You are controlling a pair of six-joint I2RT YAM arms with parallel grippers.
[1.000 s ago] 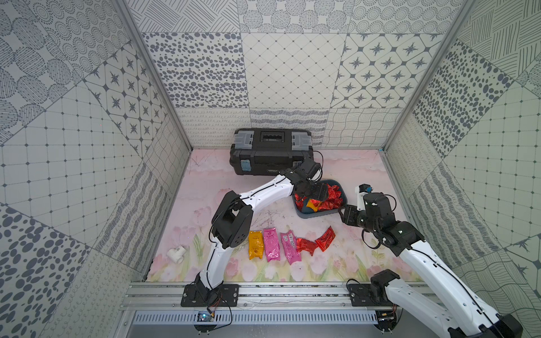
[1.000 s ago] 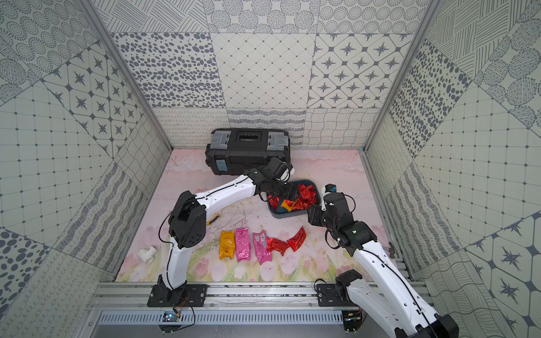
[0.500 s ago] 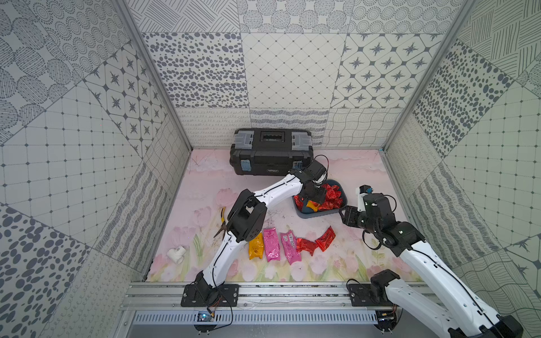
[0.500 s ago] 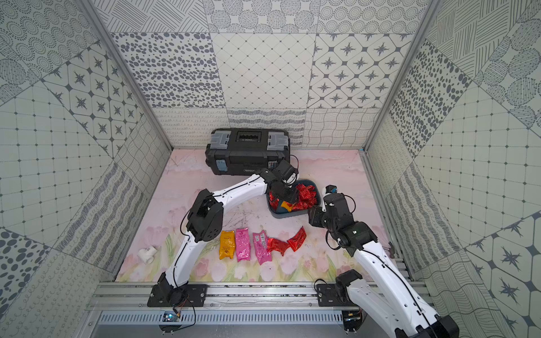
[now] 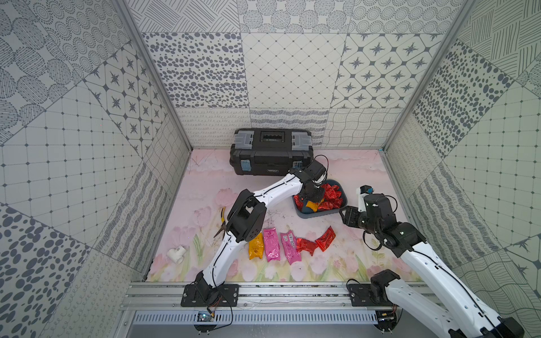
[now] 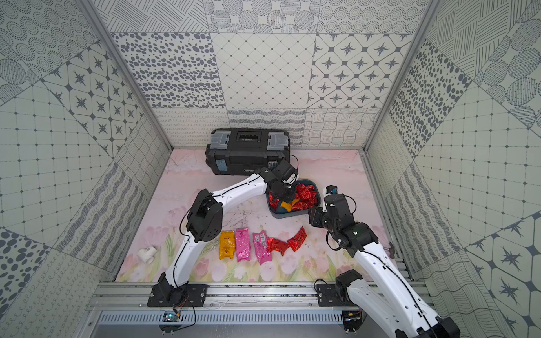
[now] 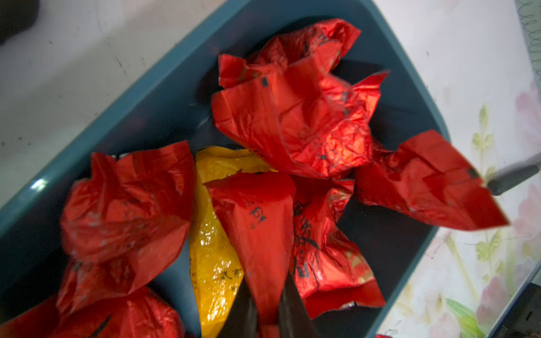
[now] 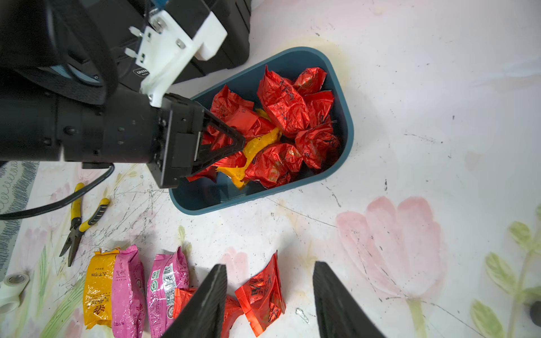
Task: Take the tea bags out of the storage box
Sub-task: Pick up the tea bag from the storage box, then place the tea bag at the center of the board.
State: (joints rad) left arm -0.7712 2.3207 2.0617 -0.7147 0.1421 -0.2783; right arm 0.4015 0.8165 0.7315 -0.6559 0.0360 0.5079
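Note:
The teal storage box (image 5: 319, 216) (image 6: 288, 216) holds several crinkled red tea bags (image 5: 332, 194) and an orange-yellow one (image 7: 210, 248). My left gripper (image 5: 311, 202) (image 7: 268, 292) reaches down into the box and is shut on a red tea bag (image 7: 260, 222), whose foil is pinched between the fingers. My right gripper (image 5: 347, 215) (image 8: 269, 264) hangs open and holds nothing, just off the box's near right corner. On the table in front lie an orange bag (image 5: 255, 245), two pink ones (image 5: 271, 244) (image 5: 289, 245) and two red ones (image 5: 306, 245) (image 5: 325, 238).
A black toolbox (image 5: 270, 152) stands against the back wall, right behind the box. Yellow-handled pliers (image 5: 222, 222) lie beside the left arm's elbow. A white pipe fitting (image 5: 177, 253) sits near the front left corner.
My left gripper has gone from open to shut on a red tea bag inside the box, and the left arm has stretched further over. The right arm has not moved.

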